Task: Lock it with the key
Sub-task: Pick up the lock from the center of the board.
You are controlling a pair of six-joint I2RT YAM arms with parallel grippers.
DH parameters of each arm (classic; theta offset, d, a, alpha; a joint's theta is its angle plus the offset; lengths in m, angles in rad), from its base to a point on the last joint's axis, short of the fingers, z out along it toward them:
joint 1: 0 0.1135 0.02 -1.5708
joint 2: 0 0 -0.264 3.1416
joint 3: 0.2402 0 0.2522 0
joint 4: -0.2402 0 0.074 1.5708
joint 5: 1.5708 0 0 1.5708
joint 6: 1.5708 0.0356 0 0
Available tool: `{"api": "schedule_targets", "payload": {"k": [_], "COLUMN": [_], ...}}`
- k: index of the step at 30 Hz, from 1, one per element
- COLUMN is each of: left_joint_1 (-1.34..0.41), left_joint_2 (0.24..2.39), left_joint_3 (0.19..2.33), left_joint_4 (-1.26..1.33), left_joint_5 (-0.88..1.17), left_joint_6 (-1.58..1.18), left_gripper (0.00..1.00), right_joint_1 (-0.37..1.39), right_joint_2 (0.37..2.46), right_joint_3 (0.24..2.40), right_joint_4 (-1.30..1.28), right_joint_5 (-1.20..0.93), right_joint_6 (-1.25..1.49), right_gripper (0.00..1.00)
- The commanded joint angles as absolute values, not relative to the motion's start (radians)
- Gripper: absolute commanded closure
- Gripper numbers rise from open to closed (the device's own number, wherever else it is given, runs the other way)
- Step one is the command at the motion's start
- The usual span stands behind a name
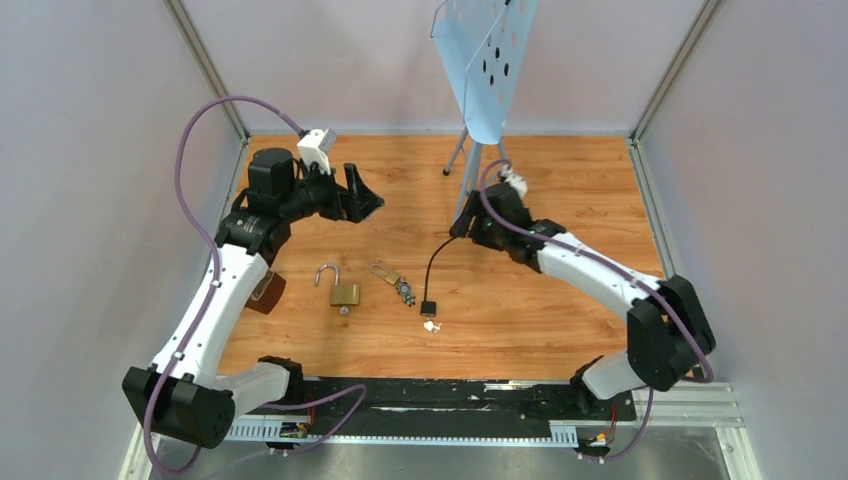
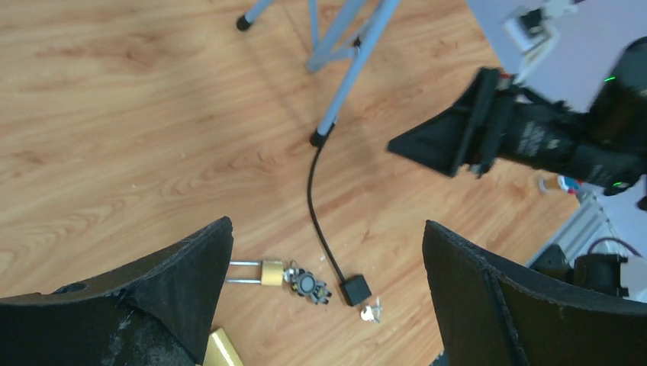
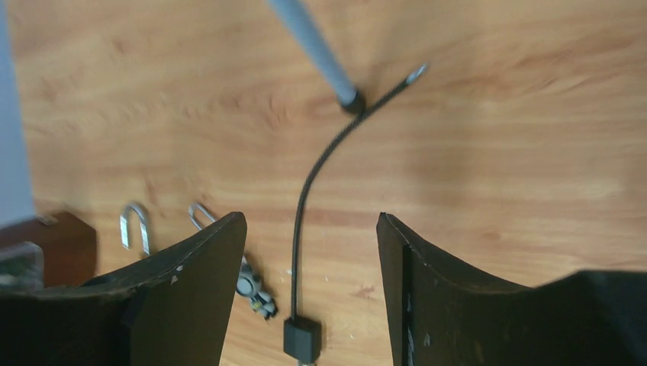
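- While left pincer (image 2: 328, 232) is gaping wide and right pincer (image 3: 305, 225) is hanging half-open, both empty, tiny silver metal key (image 1: 431, 326) is sitting in keyhole of boxy black cable padlock (image 2: 356, 290).
- Risk: a descending pincer is likely snagging that padlock, dragging key away.

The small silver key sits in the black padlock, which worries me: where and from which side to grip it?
Probably from straight above, across its wider end: the key sits in the black padlock's keyhole, so pinch it left-right.
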State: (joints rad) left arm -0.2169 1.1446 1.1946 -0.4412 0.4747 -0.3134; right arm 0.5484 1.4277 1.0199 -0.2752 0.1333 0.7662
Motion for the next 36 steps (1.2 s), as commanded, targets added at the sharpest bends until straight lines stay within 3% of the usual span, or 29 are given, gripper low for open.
{"api": "schedule_targets", "payload": {"k": [1,9,16,28,33,36], "left_joint_1": [-0.24,-0.241,-0.241,-0.241,-0.241,-0.241], "left_joint_2": [1.061,0.916,0.864,0.825,0.799,0.784], "left_joint_3": [1.142,1.026,1.0,0.98,0.965,0.95], "left_joint_4": [-0.443,-0.402,-0.458,-0.504,-0.506,-0.506], "left_joint_5": [0.409,0.302,0.291,0.255,0.268,0.279], "left_joint_6": [-0.304,-0.316,-0.302,-0.305,-0.295,-0.299], "left_gripper": [0.0,0.0,0.0,0.0,0.0,0.0], "right_joint_1": [0.73,0.92,0.966,0.983,0.979,0.976], "right_joint_2": [1.536,1.727,1.86,1.982,1.992,1.962], "right_joint_3": [1.042,1.156,1.271,1.387,1.387,1.393], "right_joint_4": [-0.321,-0.418,-0.52,-0.668,-0.689,-0.694], "right_joint_5": [0.264,0.283,0.308,0.312,0.28,0.288], "right_joint_6": [0.765,0.779,0.824,0.908,0.942,0.948], "right_gripper": [0.37,0.39,0.6,0.77,0.99,1.0]}}
